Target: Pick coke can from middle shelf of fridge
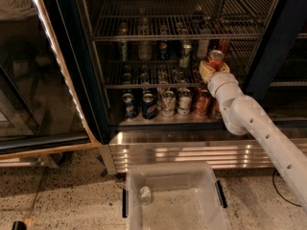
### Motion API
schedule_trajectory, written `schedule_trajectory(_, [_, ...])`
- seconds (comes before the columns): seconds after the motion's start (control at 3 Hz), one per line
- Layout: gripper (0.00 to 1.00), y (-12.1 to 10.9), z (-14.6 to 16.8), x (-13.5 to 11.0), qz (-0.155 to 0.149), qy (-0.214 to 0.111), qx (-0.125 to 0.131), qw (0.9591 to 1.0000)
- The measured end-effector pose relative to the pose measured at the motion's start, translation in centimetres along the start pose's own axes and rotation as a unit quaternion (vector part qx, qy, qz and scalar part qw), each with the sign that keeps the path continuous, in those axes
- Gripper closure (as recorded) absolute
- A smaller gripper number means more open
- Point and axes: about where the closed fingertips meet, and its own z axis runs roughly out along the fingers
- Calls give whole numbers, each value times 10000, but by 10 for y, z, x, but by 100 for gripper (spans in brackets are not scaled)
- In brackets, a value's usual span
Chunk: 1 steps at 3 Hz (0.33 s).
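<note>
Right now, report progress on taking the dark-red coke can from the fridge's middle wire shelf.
Done: glass door open, gripper closed around the slim dark-red coke can. In hand: can held above the middle wire shelf. Left: withdraw it clear of the dark-framed fridge.

Speckled terrazzo floor [57,195], clear plastic bin [192,207] standing on it, small clear object [145,194] inside, dim light.

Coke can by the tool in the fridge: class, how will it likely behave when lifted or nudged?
The coke can at the tool looks like smooth metal: probably stiff but slippery. It is slim and tall, so a nudge could tip it, after which it might roll. The wire shelf offers uneven footing.
</note>
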Motion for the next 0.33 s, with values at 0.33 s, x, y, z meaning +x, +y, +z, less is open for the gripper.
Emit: schedule_trajectory(0.33, [100, 4, -15, 0, 53, 7, 9, 10000])
